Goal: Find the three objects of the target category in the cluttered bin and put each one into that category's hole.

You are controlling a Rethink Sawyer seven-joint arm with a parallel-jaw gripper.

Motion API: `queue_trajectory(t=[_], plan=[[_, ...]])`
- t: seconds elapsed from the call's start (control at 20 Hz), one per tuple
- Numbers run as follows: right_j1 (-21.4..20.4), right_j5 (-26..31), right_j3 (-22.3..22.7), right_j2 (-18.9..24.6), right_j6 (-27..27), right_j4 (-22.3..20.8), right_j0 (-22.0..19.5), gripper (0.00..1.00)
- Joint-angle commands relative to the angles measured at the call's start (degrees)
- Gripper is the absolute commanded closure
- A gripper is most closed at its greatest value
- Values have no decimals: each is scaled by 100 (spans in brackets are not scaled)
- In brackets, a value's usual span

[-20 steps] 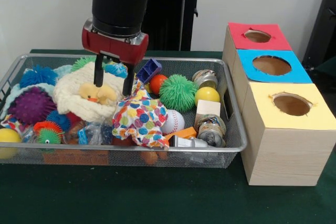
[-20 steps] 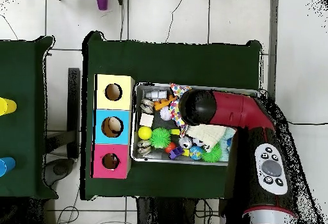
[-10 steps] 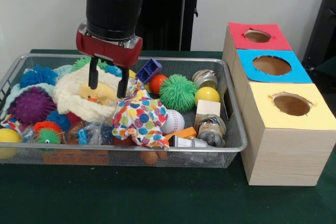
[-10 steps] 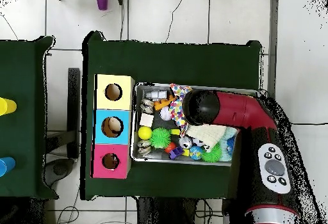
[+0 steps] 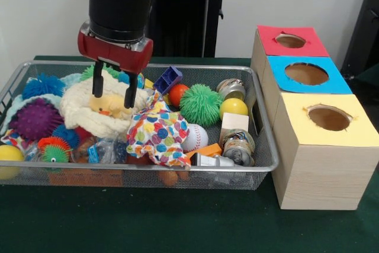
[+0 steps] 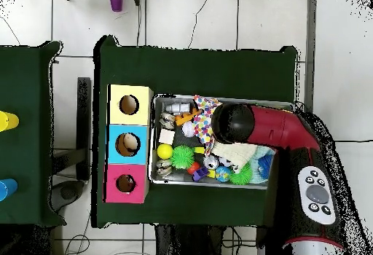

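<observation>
Wire bin (image 5: 260,146) sits on the green table (image 5: 177,229), packed with small toys. At its left end lie a purple spiky ball (image 5: 34,118), a blue spiky ball (image 5: 41,85) behind it, and a yellow ball (image 5: 9,157) against the front corner. A cream knitted cloth (image 5: 77,111) with a yellow duck face (image 5: 106,108) is heaped just right of them. A polka-dot cloth (image 5: 159,134) lies in the middle, touching a white baseball (image 5: 195,137). Behind these are a green spiky ball (image 5: 201,104), an orange-red ball (image 5: 177,94) and a blue block (image 5: 168,79). At the right end are a second yellow ball (image 5: 234,108), a pale wooden block (image 5: 234,124) and shiny metal cans (image 5: 238,147).

The gripper (image 5: 111,91) hangs over the cream cloth, its two dark fingers (image 5: 129,94) spread apart and grasping nothing, tips just above the duck face.

Right of the bin stands a row of three wooden boxes, each with a round hole on top: a yellow box (image 5: 325,128) nearest, a blue box (image 5: 305,75) in the middle, and a red box (image 5: 290,41) farthest. In the overhead view the red arm (image 6: 277,132) reaches across the bin (image 6: 156,175).
</observation>
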Motion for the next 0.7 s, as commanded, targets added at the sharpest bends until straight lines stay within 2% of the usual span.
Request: queue_trajectory(t=[0.05, 0.5, 0.7], plan=[[262, -708, 605, 104, 286, -311, -136, 0], [561, -1164, 692, 53, 384, -299, -91, 0], [436, -1172, 955, 76, 354, -194, -164, 0]])
